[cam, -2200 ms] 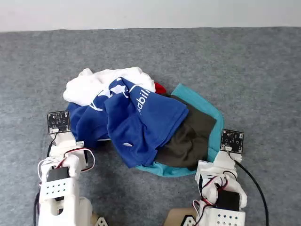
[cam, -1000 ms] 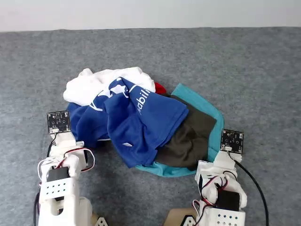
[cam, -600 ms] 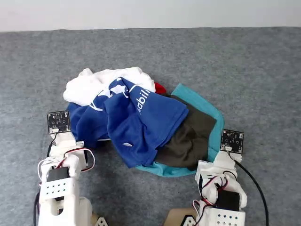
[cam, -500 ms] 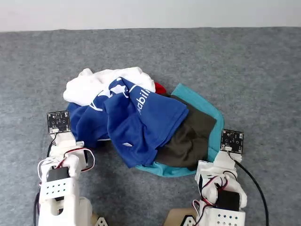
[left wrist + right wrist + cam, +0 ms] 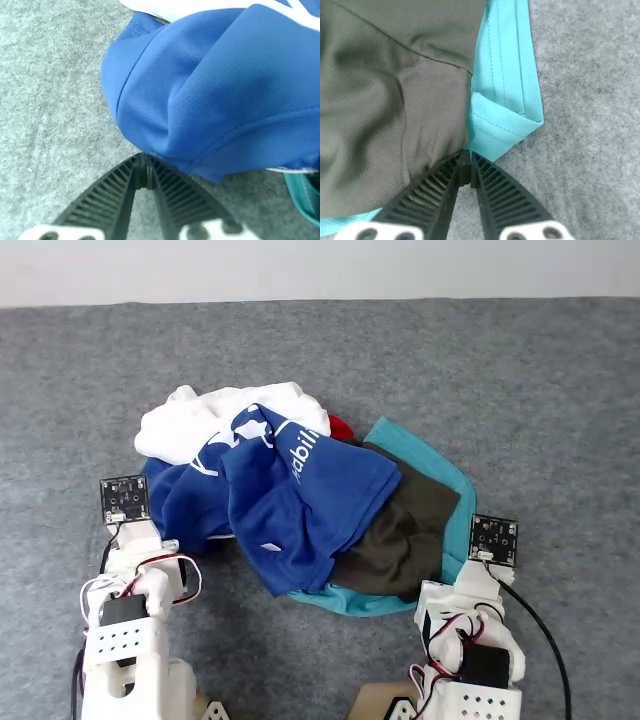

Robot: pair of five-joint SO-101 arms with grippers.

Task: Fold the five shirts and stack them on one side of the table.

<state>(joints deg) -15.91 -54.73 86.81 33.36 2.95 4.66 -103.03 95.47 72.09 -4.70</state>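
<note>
A heap of shirts lies mid-table: a blue shirt [image 5: 290,490] on top, a white shirt [image 5: 200,415] behind it, a dark grey shirt [image 5: 400,530] over a teal shirt [image 5: 455,515], and a bit of red shirt [image 5: 342,427] peeking out. My left gripper [image 5: 147,165] is shut, empty, with its tips at the blue shirt's [image 5: 215,95] near edge. Shut and empty too, my right gripper [image 5: 468,162] has its tips where the dark grey shirt [image 5: 385,90] meets the teal shirt's [image 5: 505,110] folded corner. The two arms sit at the near edge, left arm [image 5: 130,580] and right arm [image 5: 475,620].
Grey carpet-like table surface [image 5: 540,400] stretches wide to the right and behind the heap, with more bare room at the far left [image 5: 50,390]. A pale wall strip runs along the far edge.
</note>
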